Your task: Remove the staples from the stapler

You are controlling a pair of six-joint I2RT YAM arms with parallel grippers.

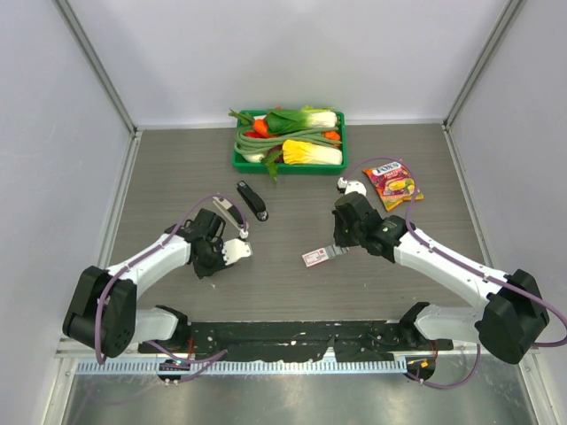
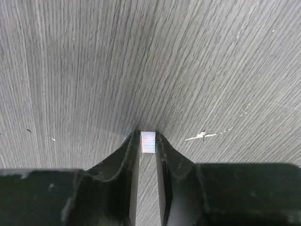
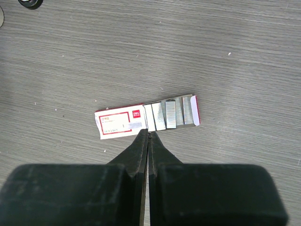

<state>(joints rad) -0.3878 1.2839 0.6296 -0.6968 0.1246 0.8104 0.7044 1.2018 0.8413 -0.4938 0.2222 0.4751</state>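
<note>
Stapler (image 1: 229, 211) sits on the surface left of centre, beside the black stapler (image 1: 253, 202). Left end effector (image 2: 148, 139) looks clamped on a short strip of staples (image 2: 148, 143), low over the surface. Right end effector (image 3: 148, 134) is pressed together, tips well above the open box (image 3: 120, 123), with more strips (image 3: 171, 114) inside. Step looks like transfer. Next: lift clean, carry right, drop into box.
</note>
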